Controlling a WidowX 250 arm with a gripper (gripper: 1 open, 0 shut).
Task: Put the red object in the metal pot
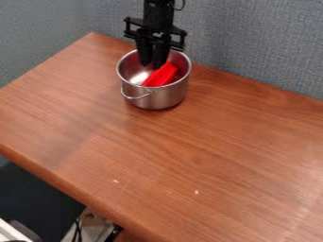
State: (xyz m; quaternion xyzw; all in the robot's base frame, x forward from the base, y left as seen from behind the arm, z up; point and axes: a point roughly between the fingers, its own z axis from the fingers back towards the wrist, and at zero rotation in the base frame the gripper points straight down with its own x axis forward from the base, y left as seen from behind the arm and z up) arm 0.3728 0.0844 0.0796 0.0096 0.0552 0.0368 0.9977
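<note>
The metal pot (153, 96) stands near the far edge of the wooden table. The red object (161, 76) lies inside it, tilted against the right inner wall, with one end near the rim. My gripper (158, 57) hangs straight down just above the pot's mouth, over the red object and apart from it. Its dark fingers look drawn close together and nothing is between them.
The wooden table (164, 161) runs from the pot toward the camera, its front edge falling diagonally at the lower left. A grey wall (252, 38) stands right behind the pot. The pot's thin wire handle (127, 93) hangs on the near left side.
</note>
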